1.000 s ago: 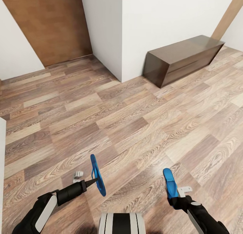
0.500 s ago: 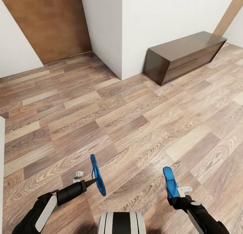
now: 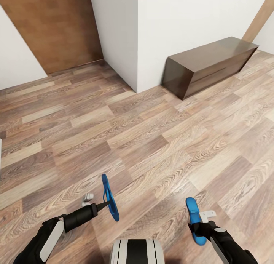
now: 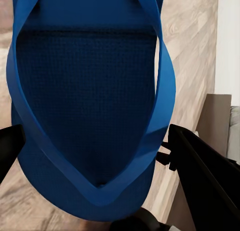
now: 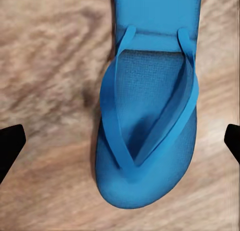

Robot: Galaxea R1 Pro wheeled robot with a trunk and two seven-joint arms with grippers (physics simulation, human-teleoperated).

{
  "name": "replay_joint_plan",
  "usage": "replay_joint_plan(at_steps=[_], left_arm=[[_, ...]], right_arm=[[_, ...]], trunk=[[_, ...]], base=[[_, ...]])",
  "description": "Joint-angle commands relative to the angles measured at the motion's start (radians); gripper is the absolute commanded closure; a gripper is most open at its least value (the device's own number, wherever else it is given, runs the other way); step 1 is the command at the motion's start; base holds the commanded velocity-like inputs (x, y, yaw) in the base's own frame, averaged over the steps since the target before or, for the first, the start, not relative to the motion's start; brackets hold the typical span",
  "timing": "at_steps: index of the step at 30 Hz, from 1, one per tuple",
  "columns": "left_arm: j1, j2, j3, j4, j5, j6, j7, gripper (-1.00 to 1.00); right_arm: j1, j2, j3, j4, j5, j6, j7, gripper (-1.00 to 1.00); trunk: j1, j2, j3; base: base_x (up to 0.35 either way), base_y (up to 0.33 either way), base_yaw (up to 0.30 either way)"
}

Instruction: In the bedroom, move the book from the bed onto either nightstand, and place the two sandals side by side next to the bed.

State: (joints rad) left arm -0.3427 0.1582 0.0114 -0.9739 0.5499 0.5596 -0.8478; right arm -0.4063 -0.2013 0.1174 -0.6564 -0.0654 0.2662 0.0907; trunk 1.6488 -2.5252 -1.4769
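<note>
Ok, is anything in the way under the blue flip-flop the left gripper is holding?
No, nothing visible. Bare wood-plank floor lies below the blue sandal in the left gripper. The dark brown bench stands far off.

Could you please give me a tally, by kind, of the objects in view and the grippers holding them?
Blue sandals: 2, one in the left gripper, one at the right gripper
Long dark brown bench: 1
Grippers: 2
Total: 5

Two bright blue thin-soled flip-flop sandals, left one [image 3: 109, 197] held on edge above wood planks at 7 o'clock, right one [image 3: 195, 219] sole-down, straps up, at 5 o'clock
</note>
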Motion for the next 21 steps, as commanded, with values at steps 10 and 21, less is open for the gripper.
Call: replay_joint_plan(at_steps=[10,21], left_arm=[[-0.001,0.0,0.001,0.0,0.005,0.006,0.001,1.0],[-0.001,0.0,0.0,0.0,0.004,0.006,0.001,1.0]], right_arm=[[0.0,-0.001,0.005,-0.002,-0.007,0.005,0.0,-1.0],[0.0,-0.001,0.005,-0.002,-0.007,0.005,0.0,-1.0]], trunk=[[0.0,0.0,-0.001],[0.0,0.0,-0.001]], base=[[0.04,-0.007,0.0],[0.051,-0.056,0.0]])
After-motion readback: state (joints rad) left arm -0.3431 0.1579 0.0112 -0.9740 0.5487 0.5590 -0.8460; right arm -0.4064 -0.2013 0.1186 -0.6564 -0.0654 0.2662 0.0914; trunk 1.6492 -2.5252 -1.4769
